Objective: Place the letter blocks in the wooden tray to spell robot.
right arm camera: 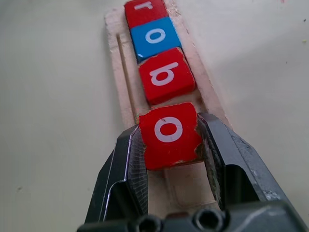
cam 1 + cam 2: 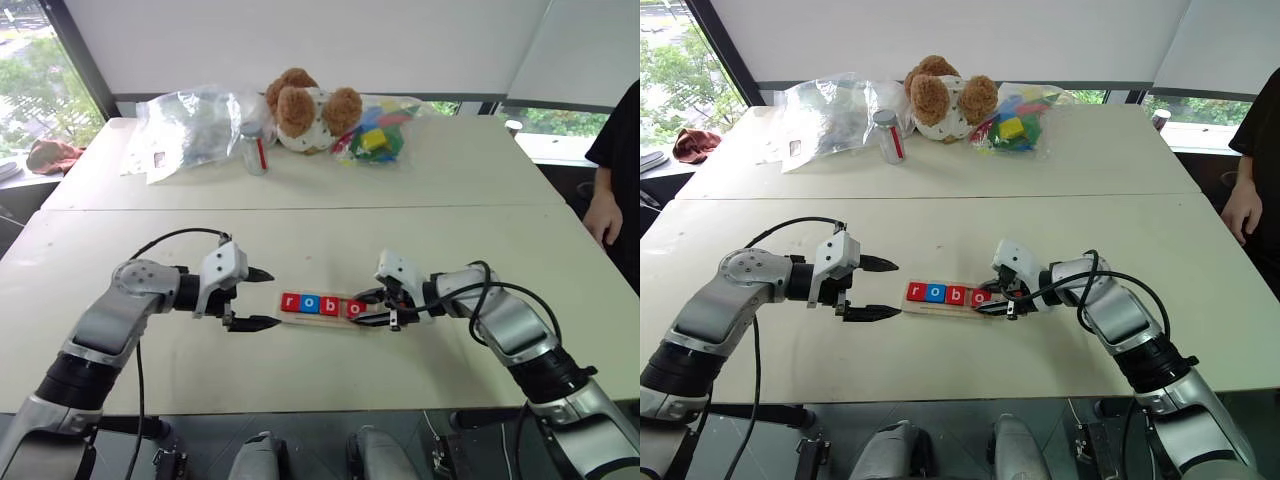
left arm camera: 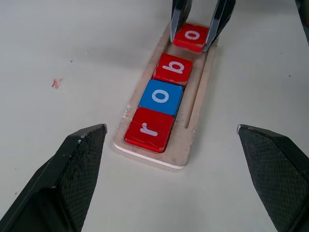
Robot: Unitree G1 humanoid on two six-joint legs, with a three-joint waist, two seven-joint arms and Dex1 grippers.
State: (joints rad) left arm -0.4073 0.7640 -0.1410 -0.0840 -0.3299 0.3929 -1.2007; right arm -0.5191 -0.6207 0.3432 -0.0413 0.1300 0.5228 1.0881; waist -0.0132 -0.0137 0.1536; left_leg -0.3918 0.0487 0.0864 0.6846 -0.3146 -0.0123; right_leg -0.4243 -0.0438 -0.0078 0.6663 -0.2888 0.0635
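Wooden tray (image 3: 200, 104): r-o-b seated | right tool (image 1: 170, 159) clamps red o (image 1: 169, 134)

An office or lab room is being suggested by two plain white tables (image 2: 470, 160), drawn roller blinds (image 2: 300, 40) and large windows (image 2: 40, 80).

Head stereo pair downward over table (image 2: 420, 190); wrist cameras close, facing, sharing tray (image 3: 198, 104).

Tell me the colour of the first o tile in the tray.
Blue with a white letter: the first o tile sits between red r and b tiles, clearest in the left wrist view.
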